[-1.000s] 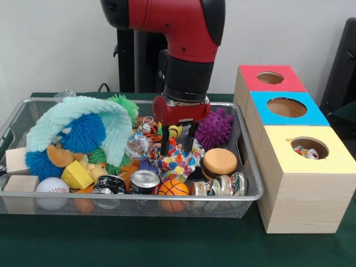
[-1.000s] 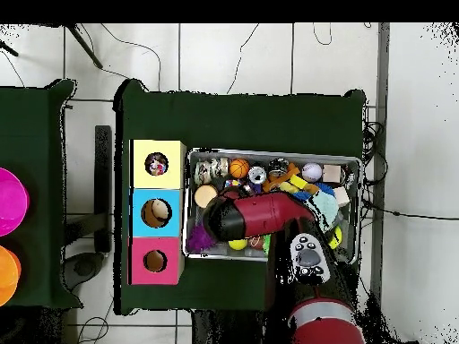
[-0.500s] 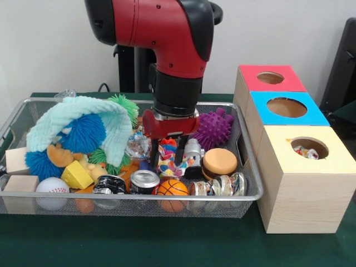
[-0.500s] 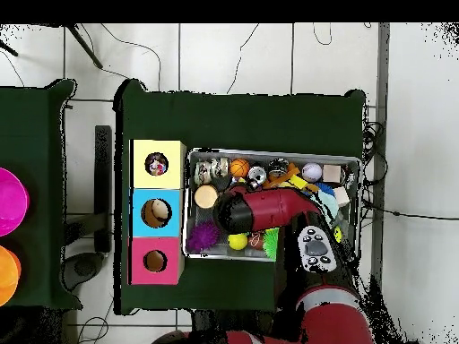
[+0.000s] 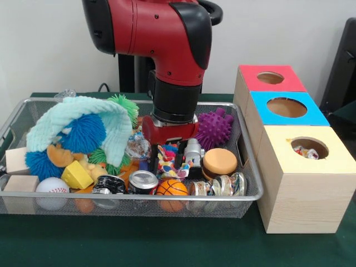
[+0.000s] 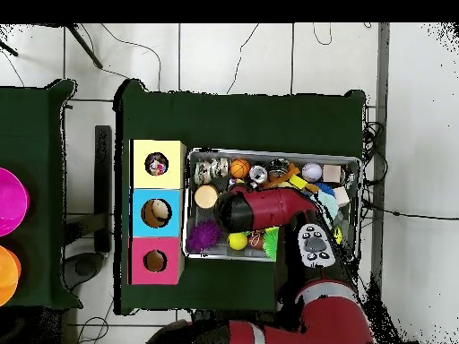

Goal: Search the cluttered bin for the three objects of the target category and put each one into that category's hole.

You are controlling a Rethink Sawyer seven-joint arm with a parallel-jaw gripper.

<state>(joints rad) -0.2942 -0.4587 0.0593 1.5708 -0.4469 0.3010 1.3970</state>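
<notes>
Front view, contents as found. Silver wire-mesh bin (image 5: pixel 33 196) on dark green table cloth (image 5: pixel 139 245): packed nearly rim to rim, bare mesh showing only along the front and right walls and in the back left corner. Row of three pale wooden boxes stands just beside the bin's right wall: red-topped box (image 5: pixel 253 83) farthest, blue-topped box (image 5: pixel 311 114) in the middle, yellow-topped box (image 5: pixel 334 161) nearest, each with one round hole; a patterned item shows inside the yellow one's hole.

Red and black arm's gripper (image 5: pixel 166 161): lowered into the bin's middle, black fingers (image 5: pixel 152 162) apart, straddling a multicoloured spotted cloth piece (image 5: pixel 166 164); whether they press on it cannot be told. Room around it is tight: a small silver metal piece (image 5: pixel 193 152) just right of the right finger, a clear crinkled wrapper (image 5: pixel 137 147) just left.

Along the front rim, left to right: white baseball (image 5: pixel 51 186), crushed black can (image 5: pixel 110 183), silver can (image 5: pixel 144 180), small orange basketball (image 5: pixel 172 187), patterned crushed can (image 5: pixel 222 184). Behind these: yellow foam wedge (image 5: pixel 76 175), round tan and orange burger toy (image 5: pixel 220 162), purple spiky ball (image 5: pixel 214 128). Left part: mint-green knitted cloth (image 5: pixel 67 119) draped over a blue fuzzy ball (image 5: pixel 83 133); two plain wooden blocks (image 5: pixel 20 183) at the left wall.

Overhead view: arm (image 6: pixel 269 210) covers the bin's centre; open green cloth lies on the bin's remaining sides.
</notes>
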